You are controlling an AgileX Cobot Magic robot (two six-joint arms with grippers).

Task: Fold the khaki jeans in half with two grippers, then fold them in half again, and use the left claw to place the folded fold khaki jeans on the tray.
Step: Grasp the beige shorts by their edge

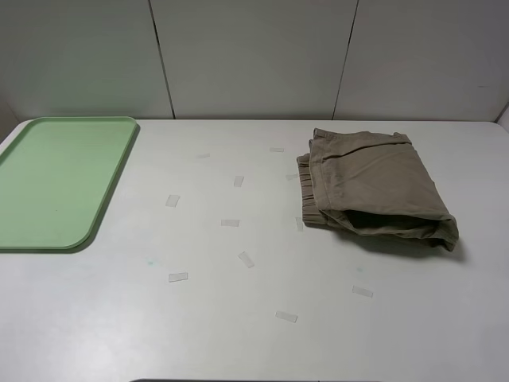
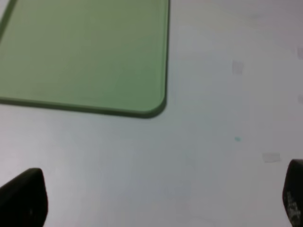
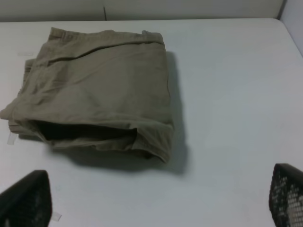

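White bench [image 1: 238,334] with the green tray [image 1: 56,183] at its left edge and the khaki jeans [image 1: 374,187] lying folded in a bundle on the right, well apart.
The left pincer [image 2: 158,198] hangs above bare bench near the tray's corner, and the right pincer [image 3: 156,198] hangs near the jeans. Both are spread wide, gripping nothing. Only their dark fingertips show, blurred and cut off by the frame.

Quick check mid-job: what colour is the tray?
The tray is plain pale mint green, clearest in the exterior high view.
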